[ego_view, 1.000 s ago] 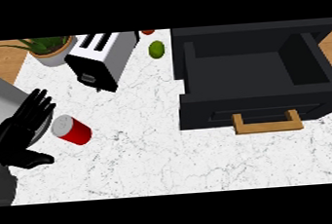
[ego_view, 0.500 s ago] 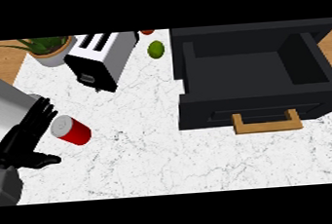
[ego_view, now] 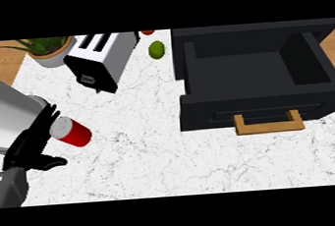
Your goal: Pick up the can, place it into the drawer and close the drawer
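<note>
The red can [ego_view: 74,135] with a silver top stands on the white marble counter at the left. My left hand [ego_view: 29,147] is right beside it on its left, fingers straight and pointing up along the can's side, thumb sticking out below it. The fingers touch or nearly touch the can without curling round it. At the right, the black drawer [ego_view: 197,78] is pulled open, its inside bare and its wooden handle [ego_view: 269,123] facing me. My right hand does not show.
A white toaster [ego_view: 100,60] stands behind the can, a potted plant [ego_view: 47,49] at the back left, and a green lime [ego_view: 156,49] by the drawer's back corner. A large grey cylinder [ego_view: 6,109] fills the left edge.
My left hand has turned edge-on and slid a little right and down, closing in on the can's side. The can and drawer have not moved.
</note>
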Robot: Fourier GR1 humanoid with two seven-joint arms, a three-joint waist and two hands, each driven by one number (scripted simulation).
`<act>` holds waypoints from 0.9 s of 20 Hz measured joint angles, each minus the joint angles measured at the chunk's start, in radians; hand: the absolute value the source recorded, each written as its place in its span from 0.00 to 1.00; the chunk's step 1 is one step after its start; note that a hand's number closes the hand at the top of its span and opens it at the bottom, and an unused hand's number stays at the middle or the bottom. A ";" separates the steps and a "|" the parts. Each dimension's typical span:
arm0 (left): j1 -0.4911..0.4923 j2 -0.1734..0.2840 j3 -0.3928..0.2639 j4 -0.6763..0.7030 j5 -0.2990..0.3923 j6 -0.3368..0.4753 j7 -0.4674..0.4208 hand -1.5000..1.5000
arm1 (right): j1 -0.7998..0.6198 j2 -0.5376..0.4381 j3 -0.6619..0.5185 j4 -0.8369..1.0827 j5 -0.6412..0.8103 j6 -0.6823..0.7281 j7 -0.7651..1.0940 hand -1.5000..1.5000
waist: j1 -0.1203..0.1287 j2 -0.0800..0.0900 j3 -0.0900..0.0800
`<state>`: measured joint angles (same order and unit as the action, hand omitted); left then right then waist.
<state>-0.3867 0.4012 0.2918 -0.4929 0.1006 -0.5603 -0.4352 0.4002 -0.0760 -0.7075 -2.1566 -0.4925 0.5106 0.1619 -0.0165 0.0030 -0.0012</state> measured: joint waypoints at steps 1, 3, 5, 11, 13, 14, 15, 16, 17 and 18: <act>-0.014 0.004 0.000 0.032 -0.007 -0.004 -0.016 0.00 | -0.002 -0.007 -0.009 -0.002 -0.015 -0.001 0.011 0.00 | -0.001 0.000 0.000; -0.018 0.002 -0.003 0.079 -0.021 -0.008 -0.057 0.00 | 0.005 0.004 -0.011 -0.018 -0.017 0.004 0.019 0.00 | -0.001 0.001 0.000; -0.041 0.002 -0.005 0.129 -0.034 -0.006 -0.081 0.00 | 0.005 0.016 -0.007 -0.036 -0.011 0.003 0.029 0.00 | -0.003 0.001 -0.001; -0.093 -0.005 -0.008 0.227 -0.056 0.002 -0.113 0.00 | -0.014 0.038 0.006 -0.044 0.015 0.005 0.035 0.00 | -0.004 0.003 -0.001; -0.101 -0.016 0.000 0.239 -0.045 0.002 -0.108 0.00 | 0.008 0.046 -0.003 -0.052 0.001 0.020 0.028 0.00 | -0.005 0.002 -0.001; -0.113 -0.017 0.007 0.251 -0.039 -0.004 -0.102 0.00 | 0.009 0.036 -0.010 -0.052 -0.016 0.022 0.038 0.00 | -0.006 0.002 -0.001; -0.119 -0.013 0.011 0.262 -0.036 -0.012 -0.097 1.00 | 0.002 0.021 -0.018 -0.054 -0.033 0.015 0.054 0.00 | -0.006 0.003 -0.001; -0.129 -0.013 0.017 0.270 -0.029 -0.013 -0.093 1.00 | 0.015 0.031 -0.010 -0.064 -0.029 0.020 0.045 0.00 | -0.008 0.003 -0.001; -0.138 -0.019 0.021 0.273 -0.025 -0.013 -0.090 1.00 | 0.023 0.031 -0.014 -0.076 -0.039 0.019 0.057 0.00 | -0.008 0.003 -0.001; -0.140 -0.018 0.023 0.279 -0.022 -0.027 -0.089 1.00 | 0.029 0.037 -0.016 -0.073 -0.042 0.029 0.053 0.00 | -0.009 0.003 -0.001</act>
<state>-0.5267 0.3836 0.3148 -0.2136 0.0789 -0.5868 -0.5246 0.4294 -0.0395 -0.7230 -2.2294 -0.5345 0.5393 0.2151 -0.0253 0.0058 -0.0025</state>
